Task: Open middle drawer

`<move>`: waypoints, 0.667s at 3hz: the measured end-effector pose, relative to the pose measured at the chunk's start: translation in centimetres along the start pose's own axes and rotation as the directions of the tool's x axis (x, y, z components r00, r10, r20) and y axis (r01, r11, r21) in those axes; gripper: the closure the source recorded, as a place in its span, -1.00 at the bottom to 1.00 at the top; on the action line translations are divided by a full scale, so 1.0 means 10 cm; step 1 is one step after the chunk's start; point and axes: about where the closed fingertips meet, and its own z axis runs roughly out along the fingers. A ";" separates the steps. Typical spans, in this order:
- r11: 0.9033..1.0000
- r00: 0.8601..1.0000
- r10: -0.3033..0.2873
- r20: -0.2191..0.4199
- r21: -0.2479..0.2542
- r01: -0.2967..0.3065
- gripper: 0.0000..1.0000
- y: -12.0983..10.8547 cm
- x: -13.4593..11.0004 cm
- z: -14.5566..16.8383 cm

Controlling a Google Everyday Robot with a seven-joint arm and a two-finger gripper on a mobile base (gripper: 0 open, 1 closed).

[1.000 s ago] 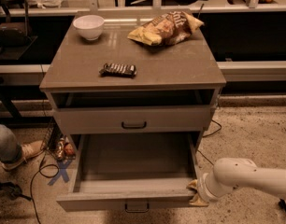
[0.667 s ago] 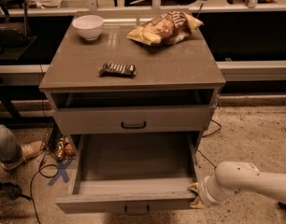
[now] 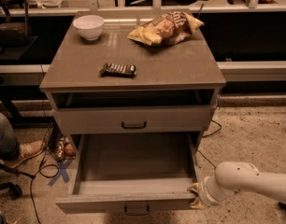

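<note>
Left of the end effector [image 3: 195, 196], which sits at its front corner, the middle drawer [image 3: 133, 167] stands open. The end effector is half open.

Arm and gripper pose at the drawer.
White forearm [image 3: 248, 181] reaches in low; gripper [image 3: 195, 198] sits against the front corner of the middle drawer [image 3: 124, 201].

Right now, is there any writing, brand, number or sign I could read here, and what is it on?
Chip bag: printed lettering, too blurred to read.
Snack bar wrapper: print too small to read.
Floor: a blue "X" mark, left of the drawers.
Gripper, at the middle drawer's right front corner: no text.
</note>
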 end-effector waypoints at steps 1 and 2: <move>1.000 1.000 0.000 0.001 -0.002 0.000 -0.44 0.01 0.00 0.01; 1.000 1.000 0.000 0.001 -0.005 0.000 -0.90 0.02 0.00 0.02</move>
